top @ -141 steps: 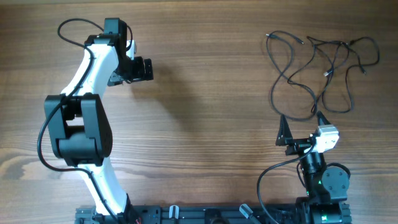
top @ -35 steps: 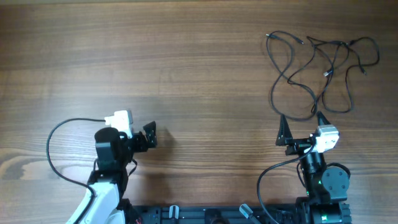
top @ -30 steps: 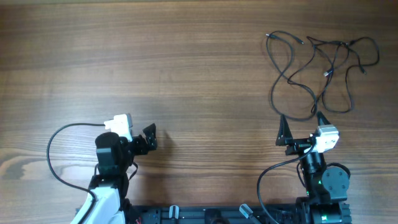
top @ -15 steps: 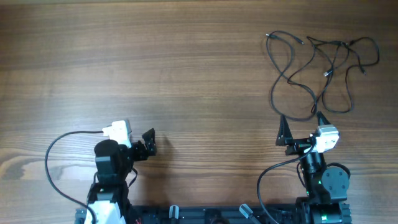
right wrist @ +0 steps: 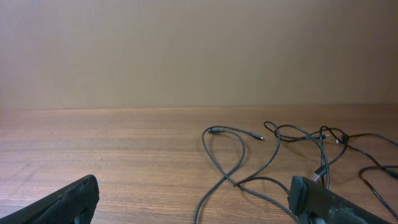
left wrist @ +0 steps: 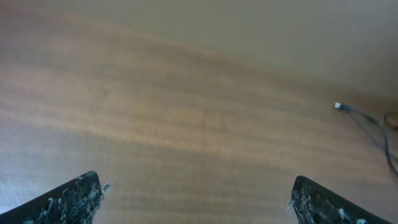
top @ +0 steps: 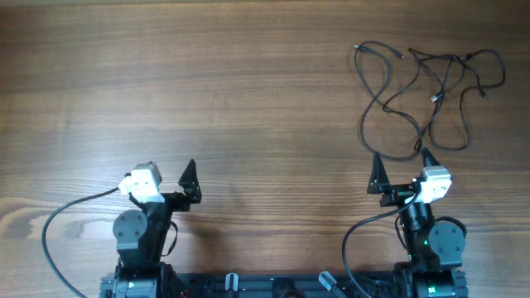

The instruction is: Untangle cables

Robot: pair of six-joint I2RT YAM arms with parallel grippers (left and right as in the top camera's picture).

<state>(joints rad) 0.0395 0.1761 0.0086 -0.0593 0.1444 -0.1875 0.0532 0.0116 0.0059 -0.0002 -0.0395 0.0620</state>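
Cables (top: 431,98) lie in loose crossed loops at far right corner of counter (top: 265,99), same shape as before. Left claw (top: 164,170) is open and empty; its arm has pulled back to near edge. Right claw (top: 401,157) is open too, just beside nearest loop. Left wrist view shows only one plug end (left wrist: 337,106); rest is cut off.
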